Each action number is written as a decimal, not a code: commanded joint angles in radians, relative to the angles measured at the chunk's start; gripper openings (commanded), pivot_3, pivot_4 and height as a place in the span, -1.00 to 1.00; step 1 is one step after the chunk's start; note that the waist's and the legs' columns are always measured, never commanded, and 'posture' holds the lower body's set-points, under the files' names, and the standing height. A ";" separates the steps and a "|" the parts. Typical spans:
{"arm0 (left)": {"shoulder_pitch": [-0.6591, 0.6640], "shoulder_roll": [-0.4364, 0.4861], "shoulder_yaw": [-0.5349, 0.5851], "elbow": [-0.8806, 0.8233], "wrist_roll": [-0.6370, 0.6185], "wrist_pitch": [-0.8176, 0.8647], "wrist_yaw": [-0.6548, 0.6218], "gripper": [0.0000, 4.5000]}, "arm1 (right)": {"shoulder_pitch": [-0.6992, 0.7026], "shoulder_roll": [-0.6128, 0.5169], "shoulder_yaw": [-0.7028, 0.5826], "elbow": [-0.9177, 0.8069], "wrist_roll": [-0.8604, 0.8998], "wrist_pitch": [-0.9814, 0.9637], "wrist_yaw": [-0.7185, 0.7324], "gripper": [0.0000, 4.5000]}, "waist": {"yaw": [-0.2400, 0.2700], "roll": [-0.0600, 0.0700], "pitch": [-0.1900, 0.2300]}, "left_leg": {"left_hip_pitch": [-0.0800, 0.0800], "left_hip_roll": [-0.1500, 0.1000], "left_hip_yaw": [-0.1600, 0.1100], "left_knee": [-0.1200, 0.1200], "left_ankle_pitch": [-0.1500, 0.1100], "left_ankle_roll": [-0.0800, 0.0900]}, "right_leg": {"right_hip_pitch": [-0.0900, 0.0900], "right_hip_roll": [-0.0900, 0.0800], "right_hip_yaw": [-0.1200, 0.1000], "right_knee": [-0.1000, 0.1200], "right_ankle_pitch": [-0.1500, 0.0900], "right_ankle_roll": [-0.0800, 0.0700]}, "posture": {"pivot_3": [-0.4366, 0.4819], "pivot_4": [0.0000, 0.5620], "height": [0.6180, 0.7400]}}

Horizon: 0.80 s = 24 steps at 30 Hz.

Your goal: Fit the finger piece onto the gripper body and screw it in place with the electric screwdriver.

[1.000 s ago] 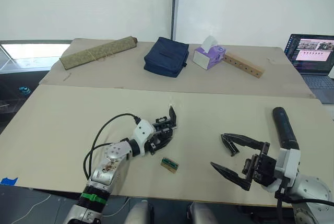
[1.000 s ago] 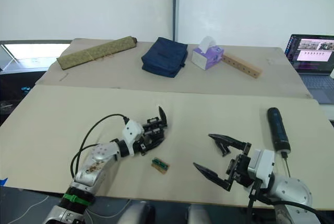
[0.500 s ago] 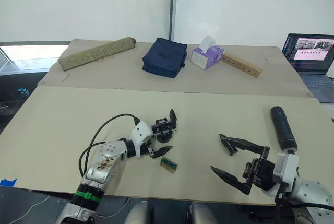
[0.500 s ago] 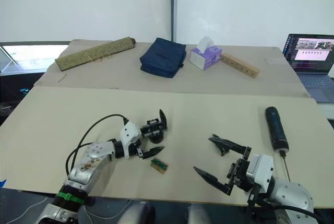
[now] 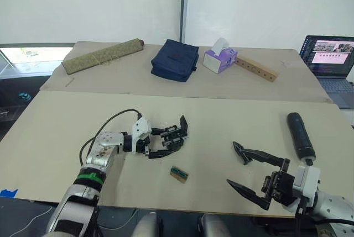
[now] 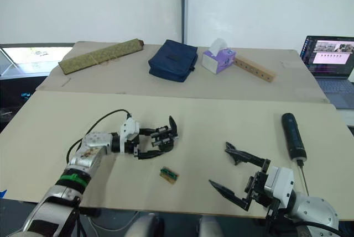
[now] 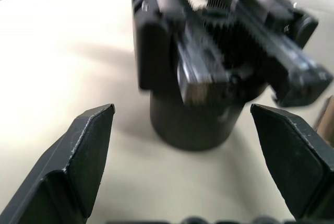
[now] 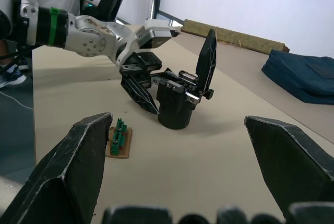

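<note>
Gripper body [image 5: 174, 135] stood upright on the table [image 5: 66, 121], between the spread fingers of the left gripper [image 5: 166, 143], which was nearer and gripped nothing. A second before, those fingers had lain closer around it; the arm had drawn back. Right gripper [image 5: 250, 172] hung wide open and empty, with the electric screwdriver [image 5: 300, 136] lying lengthwise just beyond it.

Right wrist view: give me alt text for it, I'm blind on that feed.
The gripper body stands on the tan table, with the open left gripper at it. A small green-topped block lies nearby, and a dark blue bag lies behind.
</note>
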 commanded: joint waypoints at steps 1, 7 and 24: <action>-0.070 -0.015 -0.023 0.106 0.048 -0.094 -0.063 0.96 | 0.012 -0.014 -0.037 -0.045 0.024 -0.007 -0.002 1.00 | 0.000 0.000 0.000 | 0.000 0.000 0.000 0.000 0.000 0.000 | 0.000 0.000 0.000 0.000 0.000 0.000 | -0.05 -0.47 1.00; -0.127 -0.058 -0.006 0.229 0.067 -0.183 -0.089 0.86 | 0.016 -0.024 -0.047 -0.062 0.026 0.006 -0.015 1.00 | -0.004 0.000 0.000 | 0.000 0.000 0.000 0.000 0.000 0.000 | 0.000 0.001 0.000 0.001 0.000 0.000 | -0.05 -0.47 1.00; 0.303 -0.076 0.070 -0.641 0.085 0.354 0.464 0.05 | 0.003 -0.028 -0.035 -0.047 0.018 0.002 -0.023 1.00 | -0.009 0.000 0.001 | 0.000 0.003 0.000 0.000 0.000 0.000 | 0.000 -0.001 0.001 0.002 0.000 0.000 | -0.05 -0.47 1.00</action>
